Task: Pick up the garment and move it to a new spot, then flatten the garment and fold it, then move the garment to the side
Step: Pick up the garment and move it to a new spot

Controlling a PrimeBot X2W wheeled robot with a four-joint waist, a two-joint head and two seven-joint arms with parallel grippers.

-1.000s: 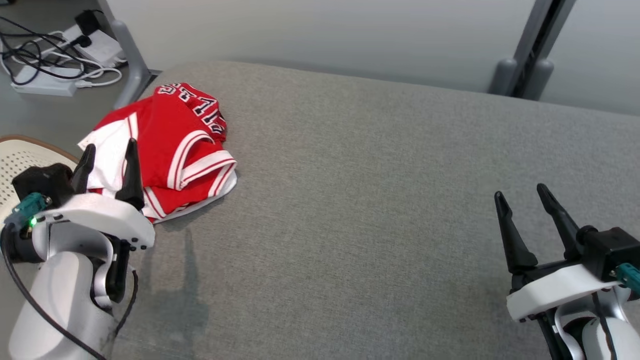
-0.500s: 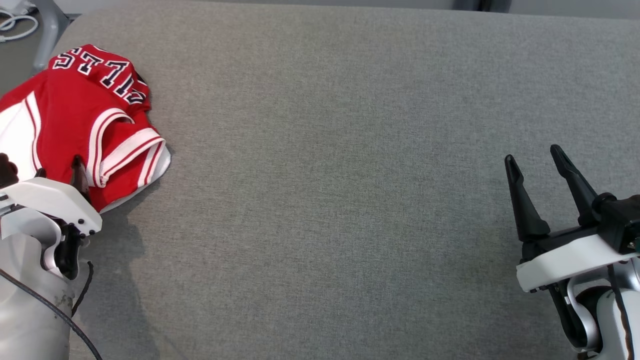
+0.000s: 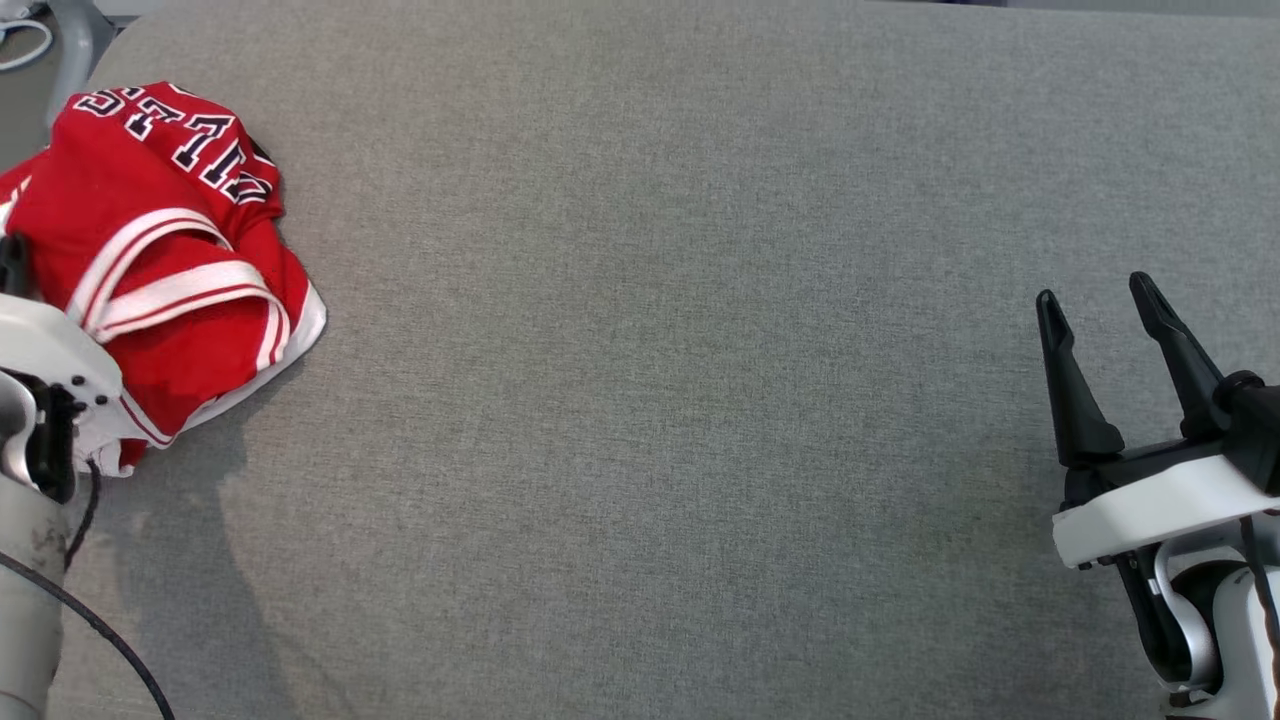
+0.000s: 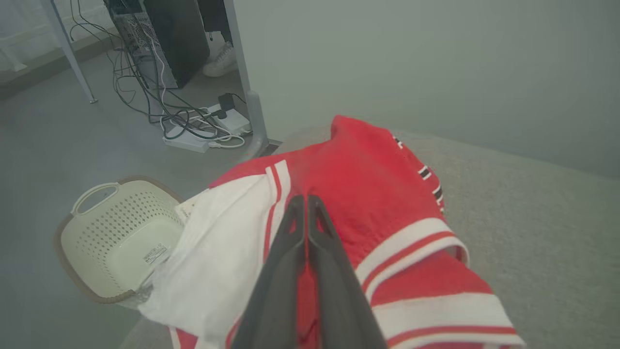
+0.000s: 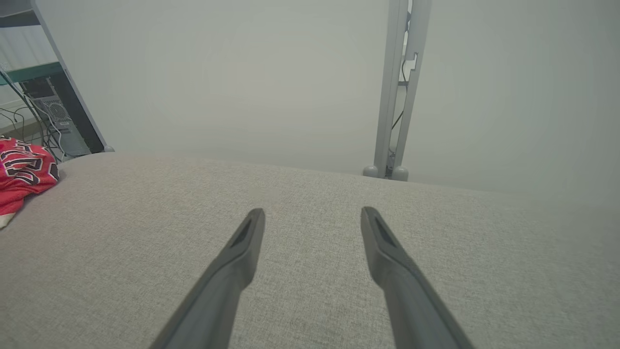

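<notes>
Just changed: the two long dark fingers of the left gripper (image 4: 306,198), spread around the near edge of the crumpled red and white sports garment with dark lettering (image 3: 170,230) a second ago, are now pressed together with red cloth pinched between them. The striped hem has been drawn in towards the wrist.
Camera note: the head view has been tipped downward meanwhile, so the shift of the whole picture is not to be read as travel of the garment.
Meaning for the task: the grasp is judged made. The lift and carry to a new spot are not yet begun, and flattening, folding and setting aside all remain.
Garment's place: at about 10 o'clock on the grey woven padded surface (image 3: 700,380), bunched by its rounded corner.
Right gripper (image 3: 1095,290): held at about 4 o'clock, fingers well apart, nothing between them, well apart from the garment.
Edges: the surface's edge runs just beside the garment at 9 o'clock. In the left wrist view a white part of the cloth seems to reach past it, towards the cream perforated plastic basket (image 4: 111,237) on the floor.
Open room: from 12 through 3 to 6 o'clock the surface is seen bare, so a carry towards the centre is judged unobstructed. A pull towards 9 o'clock could drag cloth off the edge.
</notes>
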